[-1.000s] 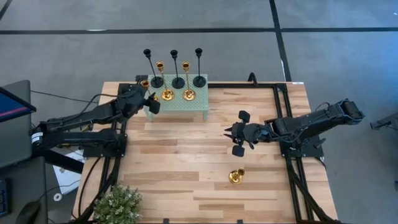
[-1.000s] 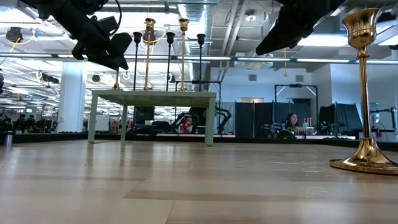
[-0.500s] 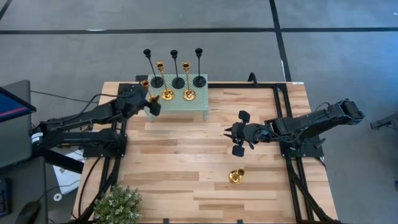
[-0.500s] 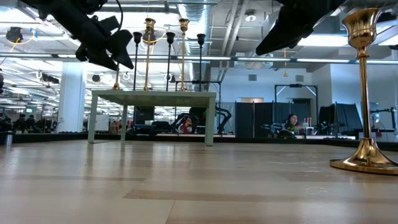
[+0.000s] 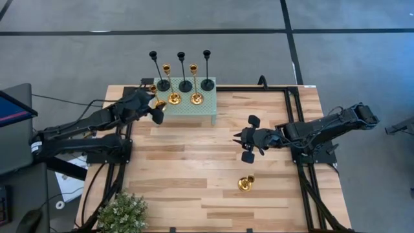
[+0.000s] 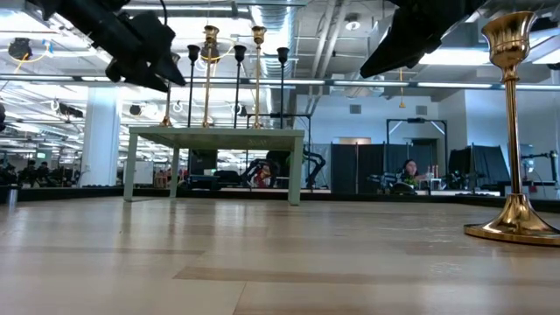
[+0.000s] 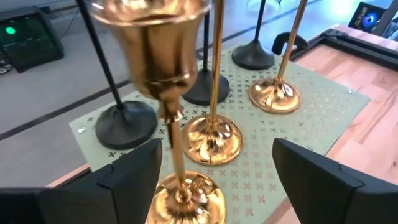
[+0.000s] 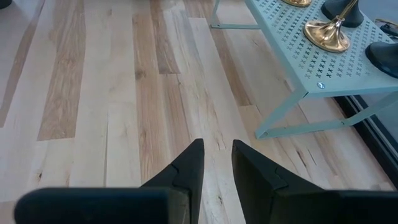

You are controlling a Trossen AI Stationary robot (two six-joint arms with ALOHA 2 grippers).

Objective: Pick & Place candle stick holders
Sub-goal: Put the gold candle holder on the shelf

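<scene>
A small green perforated table (image 5: 208,111) stands at the far side of the wooden table. On it stand three tall black holders (image 5: 185,85) at the back and three gold holders (image 5: 196,98) in front of them. My left gripper (image 5: 155,107) is open at the green table's left end. Its fingers (image 7: 127,180) stand on either side of the leftmost gold holder (image 7: 175,143), which rests on its round base (image 7: 189,194). A fourth gold holder (image 5: 245,184) stands upright on the wood at the near right. My right gripper (image 5: 237,138) is slightly open and empty, above the wood.
A potted plant (image 5: 123,211) sits at the table's near left corner. Bare wood (image 8: 124,112) lies between the green table and the lone gold holder (image 6: 512,131). The room behind shows a person (image 6: 409,171) far off.
My left gripper has risen a little at the green table's left end and drawn slightly back toward the table's left edge. The gold holder there stays standing. My right arm has kept still.
</scene>
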